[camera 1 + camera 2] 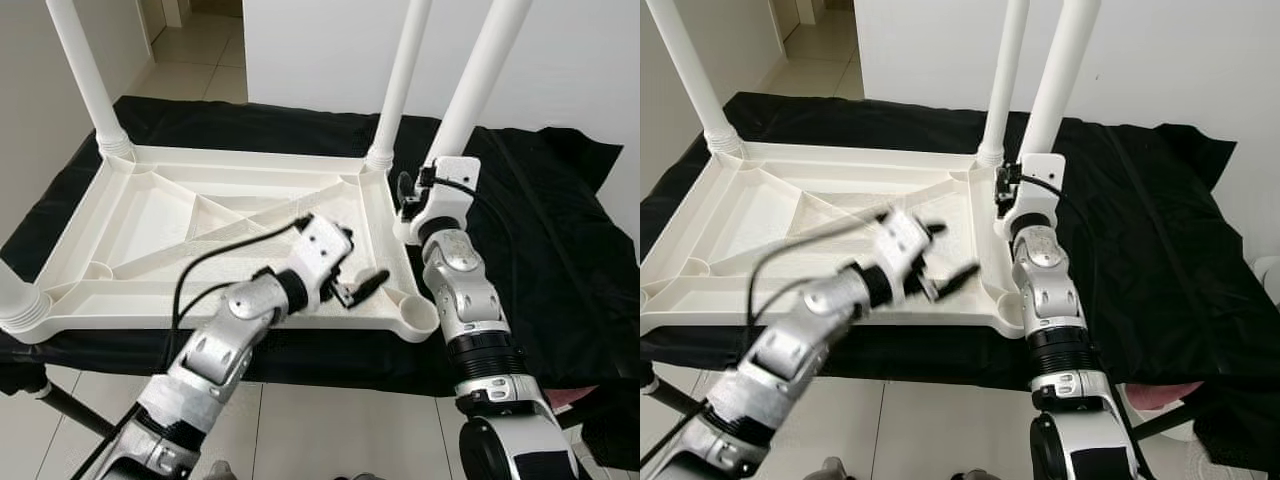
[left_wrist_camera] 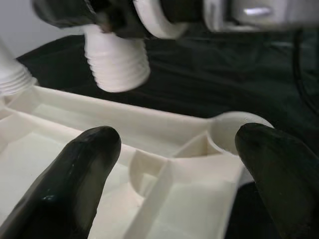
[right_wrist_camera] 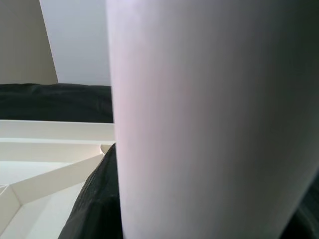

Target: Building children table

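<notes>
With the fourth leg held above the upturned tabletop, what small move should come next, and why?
Probably lower the white plastic leg that the right gripper grips until its threaded end enters the empty round corner socket of the upturned white plastic tabletop. The end hangs short of it; the open left gripper is moving nearby.

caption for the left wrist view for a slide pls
Left pincer open over the upturned tabletop's empty corner socket, the threaded leg end hanging above.
</notes>
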### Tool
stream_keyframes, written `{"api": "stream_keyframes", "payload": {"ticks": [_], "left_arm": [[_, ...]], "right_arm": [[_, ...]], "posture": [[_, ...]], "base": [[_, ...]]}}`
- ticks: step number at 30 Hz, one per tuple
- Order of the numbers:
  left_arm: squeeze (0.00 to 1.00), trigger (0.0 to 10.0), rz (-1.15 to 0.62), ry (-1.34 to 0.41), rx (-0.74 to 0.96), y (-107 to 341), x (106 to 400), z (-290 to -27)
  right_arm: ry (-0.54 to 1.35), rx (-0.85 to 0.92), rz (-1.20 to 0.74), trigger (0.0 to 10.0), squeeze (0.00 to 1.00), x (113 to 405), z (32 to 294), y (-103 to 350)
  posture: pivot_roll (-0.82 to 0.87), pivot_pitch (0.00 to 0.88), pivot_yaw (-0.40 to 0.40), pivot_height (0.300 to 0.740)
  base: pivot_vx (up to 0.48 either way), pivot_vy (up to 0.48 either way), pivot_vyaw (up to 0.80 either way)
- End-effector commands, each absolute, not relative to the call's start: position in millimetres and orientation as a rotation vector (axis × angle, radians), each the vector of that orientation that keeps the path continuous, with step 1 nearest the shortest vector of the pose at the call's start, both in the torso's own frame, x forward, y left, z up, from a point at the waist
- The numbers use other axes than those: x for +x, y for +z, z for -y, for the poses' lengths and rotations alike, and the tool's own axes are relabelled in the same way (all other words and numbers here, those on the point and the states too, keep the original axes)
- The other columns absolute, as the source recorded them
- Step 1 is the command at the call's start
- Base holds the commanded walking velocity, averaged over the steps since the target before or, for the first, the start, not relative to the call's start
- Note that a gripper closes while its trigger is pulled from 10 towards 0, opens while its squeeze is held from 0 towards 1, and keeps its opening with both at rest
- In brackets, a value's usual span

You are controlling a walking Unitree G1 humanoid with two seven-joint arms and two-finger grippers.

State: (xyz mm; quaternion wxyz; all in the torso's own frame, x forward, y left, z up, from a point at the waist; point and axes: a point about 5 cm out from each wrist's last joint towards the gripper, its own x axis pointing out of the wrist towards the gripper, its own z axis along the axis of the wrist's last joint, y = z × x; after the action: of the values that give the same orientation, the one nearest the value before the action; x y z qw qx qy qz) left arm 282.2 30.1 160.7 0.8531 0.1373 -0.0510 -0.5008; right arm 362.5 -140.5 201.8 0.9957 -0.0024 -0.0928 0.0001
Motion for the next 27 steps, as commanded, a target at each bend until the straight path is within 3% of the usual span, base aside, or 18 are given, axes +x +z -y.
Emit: {"api": "stream_keyframes", "payload": {"ticks": [1,13,24,25,26,27], "left_arm": [[0.0,10.0,0.113,-1.09,0.347,155,279,-28],[0.0,10.0,0.054,-1.217,0.467,127,268,-13],[0.0,10.0,0.003,-1.172,0.503,115,280,-1],[0.0,7.7,-0.004,-1.163,0.516,113,282,-1],[0.0,3.4,-0.006,-1.159,0.526,112,283,-1],[0.0,3.4,-0.006,-1.159,0.526,112,283,-1]], "right_arm": [[-0.017,-0.001,0.205,10.0,0.0,362,144,204],[-0.042,0.002,0.205,10.0,0.0,360,149,203],[-0.045,0.006,0.202,10.0,0.0,360,147,202],[-0.047,0.006,0.201,10.0,0.0,360,147,202],[-0.048,0.007,0.201,10.0,0.0,360,147,202],[-0.048,0.007,0.201,10.0,0.0,360,147,202]], "posture": [[0.03,0.001,-0.063,0.74],[0.02,0.001,-0.052,0.74],[0.02,0.002,-0.041,0.74],[0.02,0.002,-0.039,0.74],[0.02,0.002,-0.038,0.74],[0.02,0.002,-0.038,0.74]], "base": [[0.0,0.0,0.0],[0.0,0.0,0.0],[0.0,0.0,0.0],[0.0,0.0,0.0],[0.0,0.0,0.0],[0.0,0.0,0.0]]}}
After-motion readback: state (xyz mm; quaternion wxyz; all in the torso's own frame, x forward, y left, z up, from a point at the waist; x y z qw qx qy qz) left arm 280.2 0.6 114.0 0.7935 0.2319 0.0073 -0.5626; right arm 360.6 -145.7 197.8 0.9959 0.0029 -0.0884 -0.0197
